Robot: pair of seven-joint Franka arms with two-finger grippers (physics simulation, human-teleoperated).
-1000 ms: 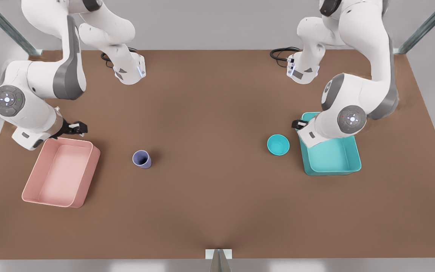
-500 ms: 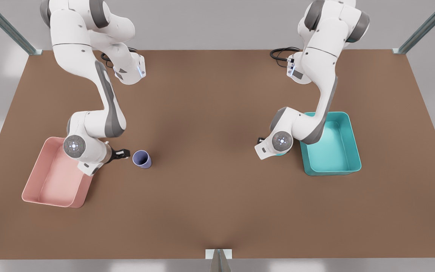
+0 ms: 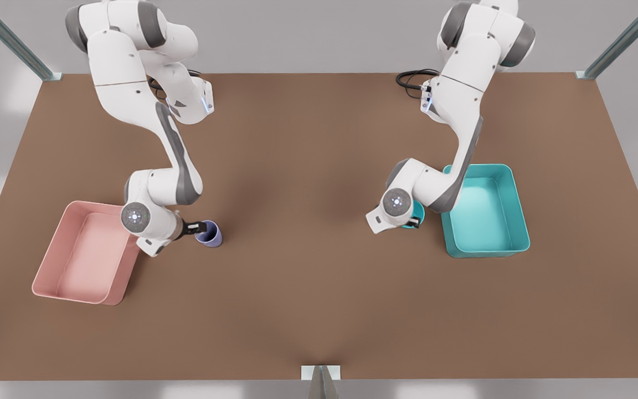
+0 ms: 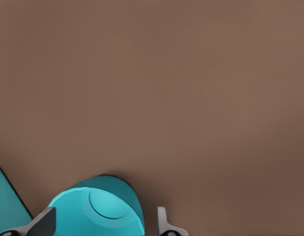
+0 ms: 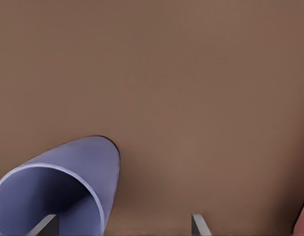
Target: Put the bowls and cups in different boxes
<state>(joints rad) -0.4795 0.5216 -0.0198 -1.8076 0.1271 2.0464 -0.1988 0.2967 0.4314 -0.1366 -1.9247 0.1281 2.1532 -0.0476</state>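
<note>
The lavender cup (image 3: 212, 236) stands upright on the table just right of the pink box (image 3: 122, 277) in the front view. My right gripper (image 3: 200, 226) is low at the cup's rim, open. In the right wrist view, one of its fingers (image 5: 198, 223) is outside the cup (image 5: 68, 167) and the other is inside. The teal bowl (image 3: 419, 213) sits beside the teal box (image 3: 485, 252), mostly hidden by the arm. My left gripper (image 3: 414, 223) is over it, open. Its fingers (image 4: 43, 222) straddle the bowl (image 4: 100, 211) in the left wrist view.
Both arm bases stand at the table's far edge, with black cables beside them. A corner of the teal box (image 4: 7, 196) shows close to the bowl. The brown table (image 3: 308, 221) stretches wide between the two boxes.
My right gripper has moved toward the front view's right, onto the cup's rim. My left arm has shifted slightly, its gripper now over the bowl. Cup and bowl have not moved.
</note>
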